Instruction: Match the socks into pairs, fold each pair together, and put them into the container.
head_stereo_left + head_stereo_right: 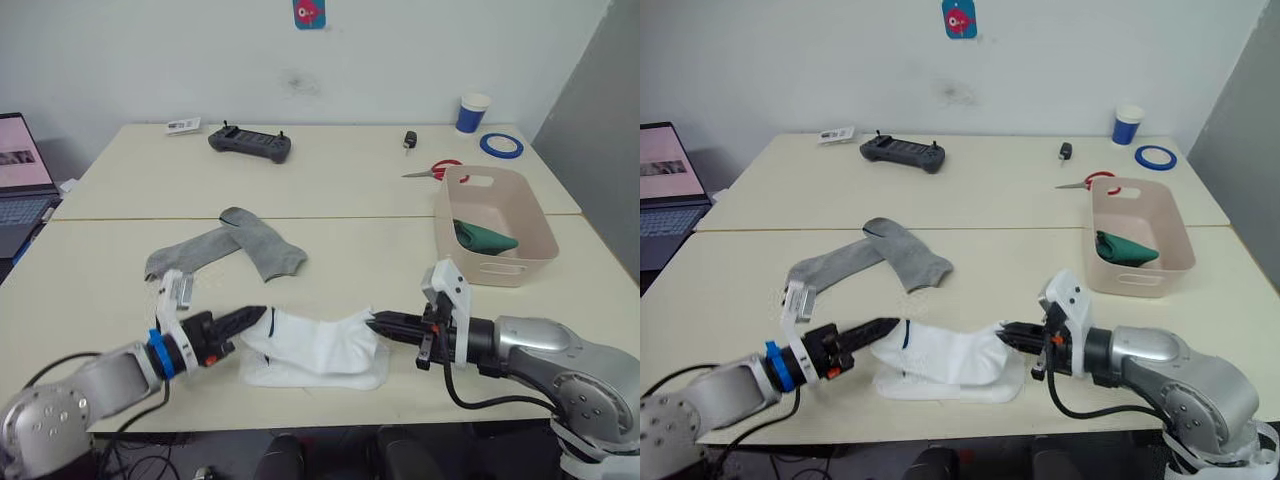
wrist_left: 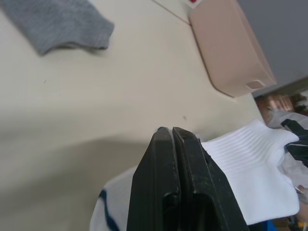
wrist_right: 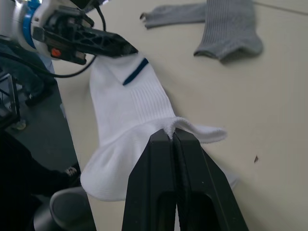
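Cream table, lower centre: white sock stretched between left gripper and right gripper, both clenched on it. Container at right.

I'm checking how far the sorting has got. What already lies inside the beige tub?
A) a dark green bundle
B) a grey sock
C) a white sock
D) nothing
A: a dark green bundle lies in the container, while the grey socks lie on the table and the white sock is held between both grippers.
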Available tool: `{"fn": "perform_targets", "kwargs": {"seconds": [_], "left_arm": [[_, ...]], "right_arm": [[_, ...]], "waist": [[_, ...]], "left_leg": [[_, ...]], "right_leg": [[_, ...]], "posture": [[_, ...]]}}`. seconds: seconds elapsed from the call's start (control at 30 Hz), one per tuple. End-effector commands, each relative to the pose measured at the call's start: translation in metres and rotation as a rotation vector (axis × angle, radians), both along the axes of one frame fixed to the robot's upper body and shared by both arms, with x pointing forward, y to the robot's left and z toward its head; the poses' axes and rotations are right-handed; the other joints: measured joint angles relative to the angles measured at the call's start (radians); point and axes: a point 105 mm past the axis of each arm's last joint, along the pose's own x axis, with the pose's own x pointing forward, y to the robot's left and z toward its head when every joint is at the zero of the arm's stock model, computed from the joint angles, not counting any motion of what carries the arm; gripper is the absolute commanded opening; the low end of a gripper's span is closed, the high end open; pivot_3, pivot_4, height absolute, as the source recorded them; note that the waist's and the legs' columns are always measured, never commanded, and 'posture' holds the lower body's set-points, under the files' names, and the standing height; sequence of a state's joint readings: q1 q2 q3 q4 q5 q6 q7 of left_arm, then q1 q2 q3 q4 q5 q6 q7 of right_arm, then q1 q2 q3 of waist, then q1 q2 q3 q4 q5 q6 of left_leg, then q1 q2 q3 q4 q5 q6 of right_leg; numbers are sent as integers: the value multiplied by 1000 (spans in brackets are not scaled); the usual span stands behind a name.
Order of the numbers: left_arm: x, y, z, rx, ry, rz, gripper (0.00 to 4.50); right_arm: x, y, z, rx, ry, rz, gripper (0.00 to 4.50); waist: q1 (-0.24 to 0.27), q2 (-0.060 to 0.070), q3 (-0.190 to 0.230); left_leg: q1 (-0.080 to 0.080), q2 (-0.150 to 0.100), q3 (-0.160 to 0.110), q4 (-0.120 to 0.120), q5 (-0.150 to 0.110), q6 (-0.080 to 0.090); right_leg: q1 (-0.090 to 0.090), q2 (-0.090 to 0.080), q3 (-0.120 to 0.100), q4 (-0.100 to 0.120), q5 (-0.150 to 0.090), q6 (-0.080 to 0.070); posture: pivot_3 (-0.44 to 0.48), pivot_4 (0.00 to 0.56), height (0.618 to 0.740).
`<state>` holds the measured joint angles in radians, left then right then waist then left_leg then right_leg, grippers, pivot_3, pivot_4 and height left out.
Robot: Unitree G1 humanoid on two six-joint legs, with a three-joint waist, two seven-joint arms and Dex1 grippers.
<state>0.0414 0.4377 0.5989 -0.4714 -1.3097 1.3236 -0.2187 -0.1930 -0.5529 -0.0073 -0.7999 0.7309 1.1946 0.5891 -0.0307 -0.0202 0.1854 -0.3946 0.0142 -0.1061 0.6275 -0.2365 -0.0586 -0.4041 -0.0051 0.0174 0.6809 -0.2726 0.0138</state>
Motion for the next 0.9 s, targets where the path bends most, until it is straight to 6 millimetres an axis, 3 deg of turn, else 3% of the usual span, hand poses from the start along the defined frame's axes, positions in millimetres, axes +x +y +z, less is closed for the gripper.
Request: {"fn": "perform_targets", "kwargs": {"seconds": [0.03, 0.2, 0.7, 0.9], "left_arm": [[-2, 1, -4, 20, -27, 74, 0], [-20, -7, -35, 64, 24, 105, 0], [-27, -13, -17, 12, -55, 125, 0], [-31, -10, -24, 35, -33, 141, 0]], "right_arm": [[-2, 0, -4, -66, -70, 17, 21], [6, -7, -26, -175, -120, -4, 21], [7, -7, -14, -158, -162, 16, 21], [12, -8, -19, -178, -163, 5, 21]], "waist": [[2, 0, 0], [1, -1, 0], [2, -1, 0], [2, -1, 0]], "left_leg": [[0, 0, 0, 0, 0, 0], [-1, -2, 3, 0, 0, -1], [-2, -1, 2, 0, -1, -1], [-1, -1, 2, 0, -1, -1]], "right_leg": [[0, 0, 0, 0, 0, 0], [0, 0, 0, -2, 0, 0], [-1, 0, 0, -2, -1, -2], [-1, 0, 0, -2, -3, -5]], "posture": [[0, 150, 740], [0, 150, 740], [0, 150, 740], [0, 150, 740]]}}
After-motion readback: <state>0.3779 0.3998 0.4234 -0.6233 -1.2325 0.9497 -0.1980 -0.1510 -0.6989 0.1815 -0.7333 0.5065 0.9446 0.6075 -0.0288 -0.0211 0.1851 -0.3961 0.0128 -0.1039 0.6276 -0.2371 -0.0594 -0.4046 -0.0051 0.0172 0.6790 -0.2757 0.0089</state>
